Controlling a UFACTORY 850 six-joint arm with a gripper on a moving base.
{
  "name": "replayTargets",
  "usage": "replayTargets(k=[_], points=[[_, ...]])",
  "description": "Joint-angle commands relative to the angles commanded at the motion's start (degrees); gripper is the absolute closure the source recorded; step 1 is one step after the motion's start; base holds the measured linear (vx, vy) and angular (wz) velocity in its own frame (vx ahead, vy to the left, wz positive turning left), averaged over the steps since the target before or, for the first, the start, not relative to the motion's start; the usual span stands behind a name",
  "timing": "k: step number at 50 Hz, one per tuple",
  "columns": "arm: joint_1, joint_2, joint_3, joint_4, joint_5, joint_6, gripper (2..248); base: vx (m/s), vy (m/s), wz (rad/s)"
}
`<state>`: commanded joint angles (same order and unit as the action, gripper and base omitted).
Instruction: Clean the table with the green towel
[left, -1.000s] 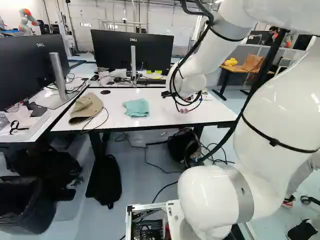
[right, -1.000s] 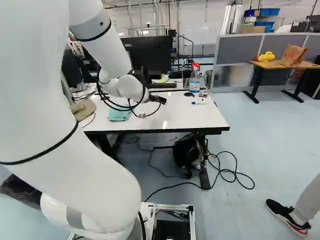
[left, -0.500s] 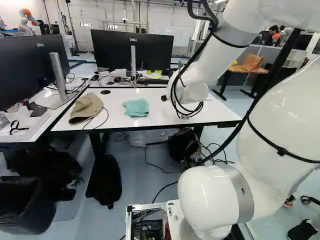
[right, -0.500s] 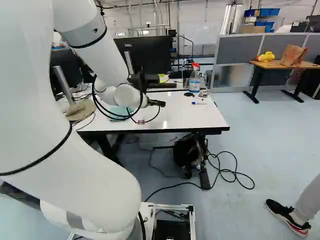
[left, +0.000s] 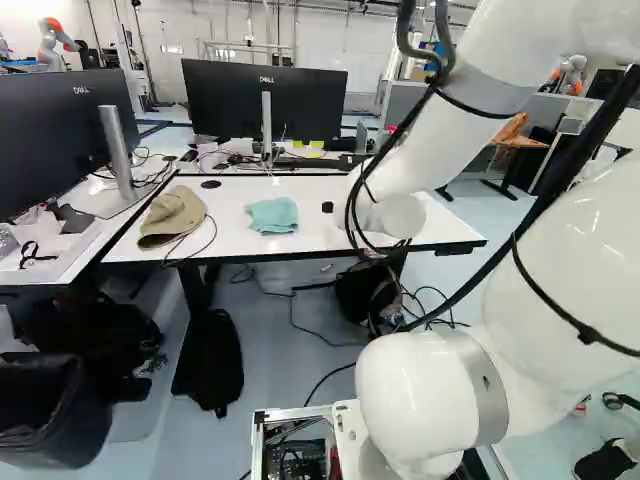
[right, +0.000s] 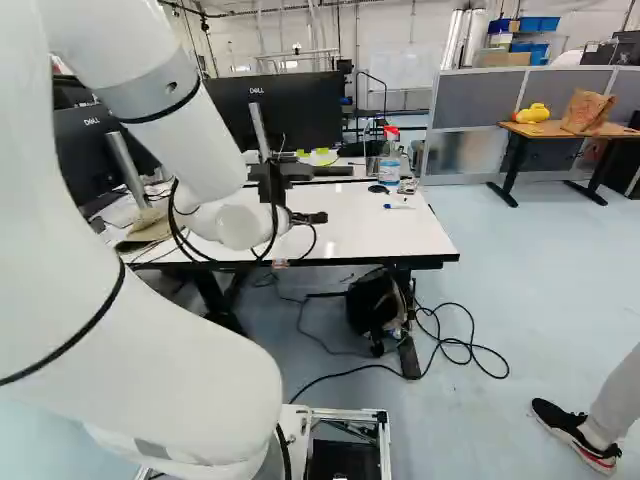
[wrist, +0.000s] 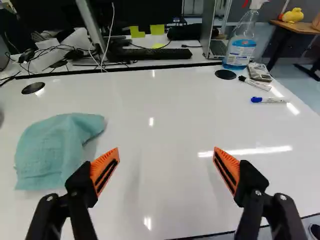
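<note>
The fingers (right: 314, 218) stand released, spread wide above the white counter (wrist: 160, 110); the rumpled green towel (wrist: 52, 150) lies at their ten o'clock, the spray bottle (wrist: 241, 50) at one.

Tan cap (left: 174, 214), spray bottle (wrist: 241, 49), black keyboard (wrist: 160, 54), blue-capped marker (wrist: 270, 100), yellow duck (right: 533, 114).

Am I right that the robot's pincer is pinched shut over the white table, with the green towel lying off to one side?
Not quite: the wrist view shows the pincer open, its two fingers wide apart with nothing between them. It is indeed over the white table, and the green towel does lie off to one side.
</note>
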<state>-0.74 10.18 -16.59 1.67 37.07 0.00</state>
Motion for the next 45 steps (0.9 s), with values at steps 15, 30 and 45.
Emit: replayTargets(k=[15,30,45], points=[[0.31,2.45,4.88,-0.7,5.44,0.0,3,0.0,0.0,0.0],[0.54,4.21,8.4,-1.21,9.36,0.0,3,0.0,0.0,0.0],[0.68,5.35,10.67,-1.54,11.9,0.0,3,0.0,0.0,0.0]])
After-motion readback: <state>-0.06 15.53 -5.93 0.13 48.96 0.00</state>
